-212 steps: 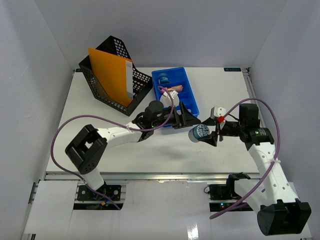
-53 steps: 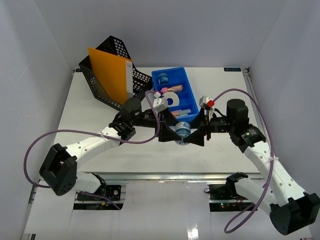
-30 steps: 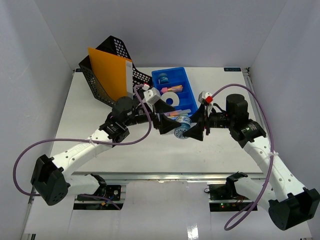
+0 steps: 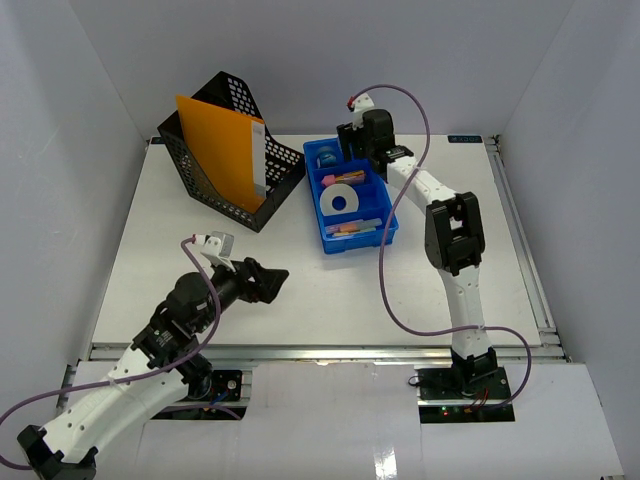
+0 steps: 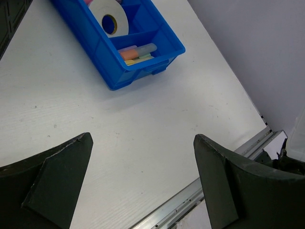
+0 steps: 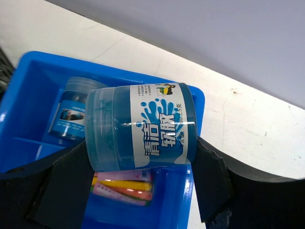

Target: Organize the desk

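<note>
Flat white rectangular tabletop (image 4: 180, 240) w/ metal front rail (image 4: 330, 351). L tool (image 4: 268, 282) fingers apart; R tool (image 6: 138, 164) clamped on translucent blue jar (image 6: 143, 125).

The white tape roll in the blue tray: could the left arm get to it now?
Probably yes. The left gripper is open and empty, only bare desk lies between it and the blue tray, and the tape roll sits uncovered there. The right gripper hovers farther back.

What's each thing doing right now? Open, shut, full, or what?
Left pincer, open, empty, above the desk.
Right pincer, shut on the blue jar.
Blue jar, held sideways over the blue tray.
Blue tray, holding a tape roll, markers, another jar.
Mesh file holder, upright, holding an orange folder.
</note>
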